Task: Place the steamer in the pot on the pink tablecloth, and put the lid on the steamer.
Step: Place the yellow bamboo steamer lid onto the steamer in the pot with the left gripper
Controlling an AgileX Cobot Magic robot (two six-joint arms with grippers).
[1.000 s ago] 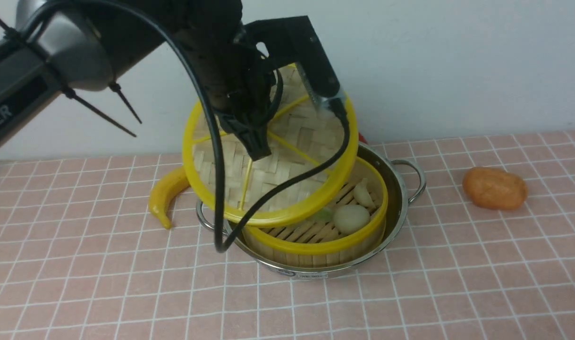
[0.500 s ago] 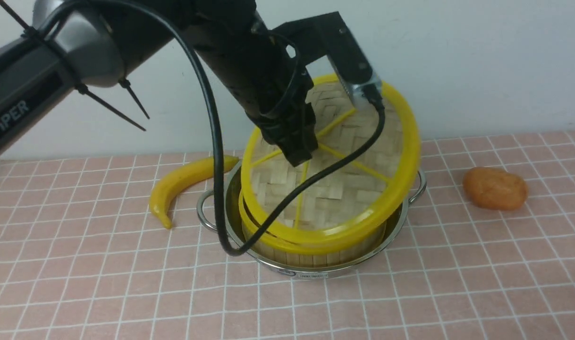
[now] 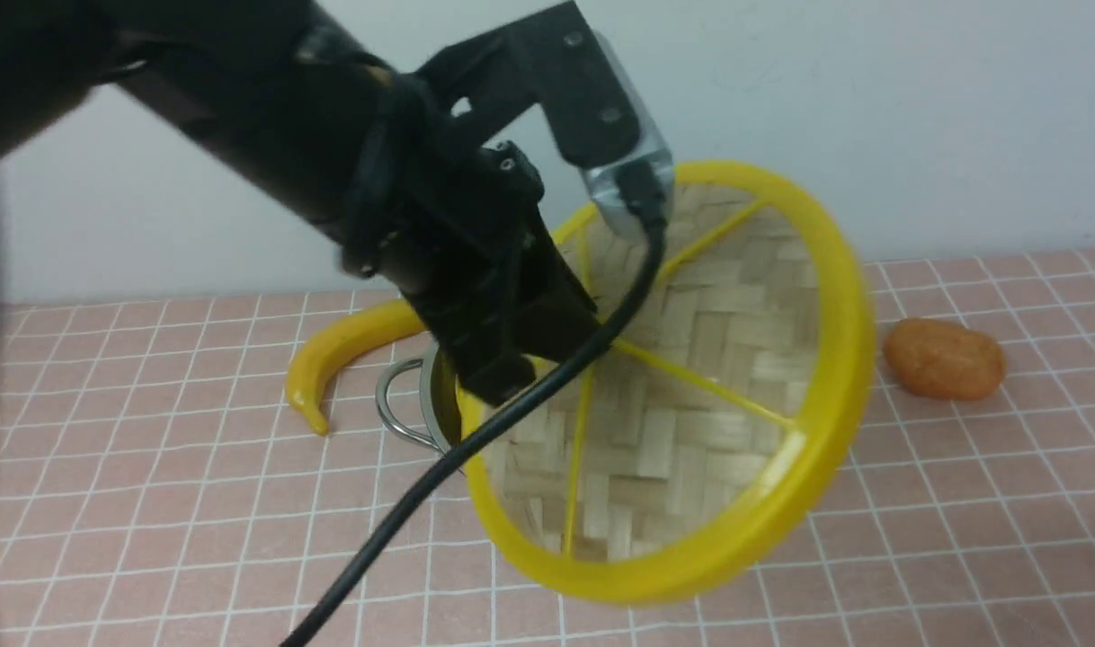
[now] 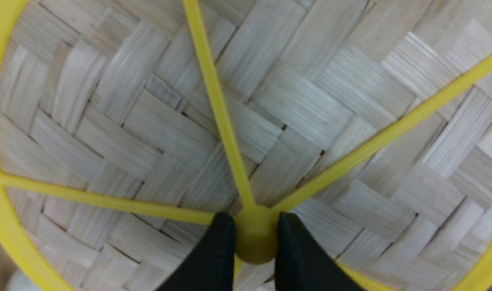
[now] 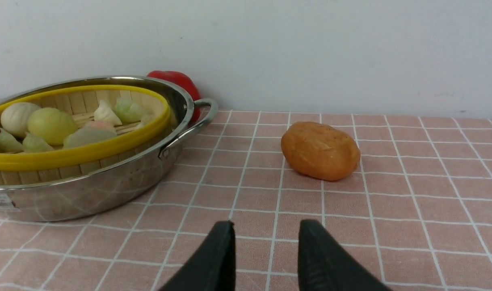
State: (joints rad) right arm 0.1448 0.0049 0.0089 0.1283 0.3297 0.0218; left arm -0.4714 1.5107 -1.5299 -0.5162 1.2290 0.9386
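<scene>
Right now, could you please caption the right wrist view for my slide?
Steamer sits uncovered in the pot on the pink tablecloth, orange object alongside.

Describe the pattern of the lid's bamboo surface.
A pale herringbone weave of flat bamboo strips; the lid shows it best in the left wrist view.

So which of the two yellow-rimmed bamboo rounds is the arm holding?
The flat woven lid, pinched by its knob in the left gripper; the deeper steamer sits in the pot.
</scene>
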